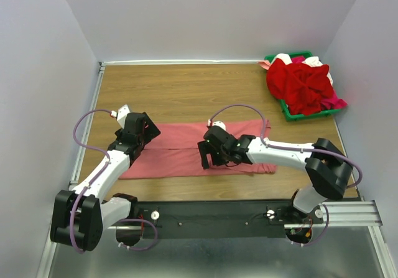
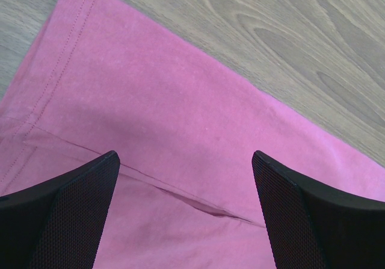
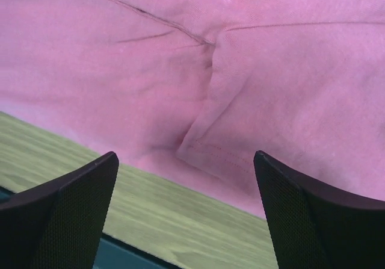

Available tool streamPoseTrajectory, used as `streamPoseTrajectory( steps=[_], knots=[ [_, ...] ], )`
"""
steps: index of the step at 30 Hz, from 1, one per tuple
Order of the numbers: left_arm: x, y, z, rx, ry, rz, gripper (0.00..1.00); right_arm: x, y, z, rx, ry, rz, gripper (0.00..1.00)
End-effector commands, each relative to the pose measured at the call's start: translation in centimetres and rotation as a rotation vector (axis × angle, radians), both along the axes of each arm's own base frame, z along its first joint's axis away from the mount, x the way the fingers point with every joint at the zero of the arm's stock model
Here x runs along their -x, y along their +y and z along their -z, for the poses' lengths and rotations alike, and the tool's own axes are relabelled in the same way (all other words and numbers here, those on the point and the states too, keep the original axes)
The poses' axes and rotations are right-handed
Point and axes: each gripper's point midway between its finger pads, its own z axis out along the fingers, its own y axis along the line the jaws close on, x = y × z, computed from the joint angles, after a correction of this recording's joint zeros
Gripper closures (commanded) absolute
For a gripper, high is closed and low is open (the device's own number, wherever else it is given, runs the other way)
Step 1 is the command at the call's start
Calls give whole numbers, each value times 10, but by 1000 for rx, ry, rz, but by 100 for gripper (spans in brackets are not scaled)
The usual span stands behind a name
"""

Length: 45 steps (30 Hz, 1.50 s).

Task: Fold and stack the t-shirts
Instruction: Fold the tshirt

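Observation:
A pink t-shirt (image 1: pixel 180 150) lies flat as a long folded strip across the middle of the wooden table. My left gripper (image 1: pixel 138 132) hovers over its left end, open and empty; the left wrist view shows pink cloth (image 2: pixel 180 118) with a fold crease between the jaws. My right gripper (image 1: pixel 208 155) hangs over the strip's middle near its front edge, open and empty; the right wrist view shows the shirt's hem (image 3: pixel 240 100) and bare table beyond it. More t-shirts, red, white and pink (image 1: pixel 305 85), are heaped in a green bin.
The green bin (image 1: pixel 292 113) stands at the back right corner. Pale grey walls close in the table on three sides. A black rail (image 1: pixel 249 213) with the arm bases runs along the near edge.

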Motion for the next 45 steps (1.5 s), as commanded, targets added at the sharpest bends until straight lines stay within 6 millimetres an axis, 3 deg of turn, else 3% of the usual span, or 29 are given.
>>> streamPoseTrajectory(
  steps=[1, 3, 6, 11, 14, 18, 23, 29, 30, 31, 32, 34, 35, 37, 39, 40, 41, 42, 45],
  knots=[
    [-5, 0, -6, -11, -25, 5, 2, -2, -3, -25, -70, -55, 51, 0],
    [-8, -2, -9, -7, -30, 10, 2, -5, -13, -38, -91, -103, 97, 0],
    [-15, -7, -12, 4, -28, 27, 2, -3, -36, -34, -96, -107, 193, 0],
    [-17, -27, 3, 47, -1, 128, 2, -6, -88, -15, -105, -63, 358, 0],
    [-15, -32, 17, 57, 25, 147, 2, -5, -110, -1, -100, -23, 426, 0],
    [-13, -47, 32, 76, 68, 209, 2, -13, -130, 15, -47, -10, 486, 0],
    [-9, -70, 42, 82, 90, 288, 2, -41, -143, 35, -49, 33, 532, 0],
    [7, -92, 59, 88, 142, 331, 2, -96, -136, 43, -77, 39, 518, 0],
    [11, -99, 59, 88, 144, 352, 2, -104, -132, 42, -91, 44, 506, 0],
    [15, -103, 61, 88, 153, 367, 2, -110, -136, 54, -69, 68, 500, 0],
    [18, -108, 62, 91, 156, 382, 2, -128, -130, 46, -99, 48, 496, 0],
    [30, -127, 63, 109, 165, 428, 2, -144, -128, 50, -110, 60, 484, 0],
    [36, -133, 64, 112, 173, 444, 2, -164, -129, 54, -110, 57, 496, 0],
    [46, -144, 66, 137, 182, 433, 2, -176, -123, 64, -122, 86, 481, 0],
    [67, -164, 70, 145, 202, 494, 2, -188, -117, 74, -140, 113, 448, 0],
    [77, -172, 71, 162, 216, 504, 2, -204, -106, 77, -164, 116, 414, 0],
    [92, -185, 72, 168, 230, 551, 2, -204, -101, 94, -162, 155, 389, 0],
    [102, -192, 74, 182, 245, 564, 2, -219, -95, 81, -178, 116, 376, 0],
    [137, -221, 74, 227, 286, 635, 2, -246, -74, 82, -230, 131, 329, 0]
  ],
)
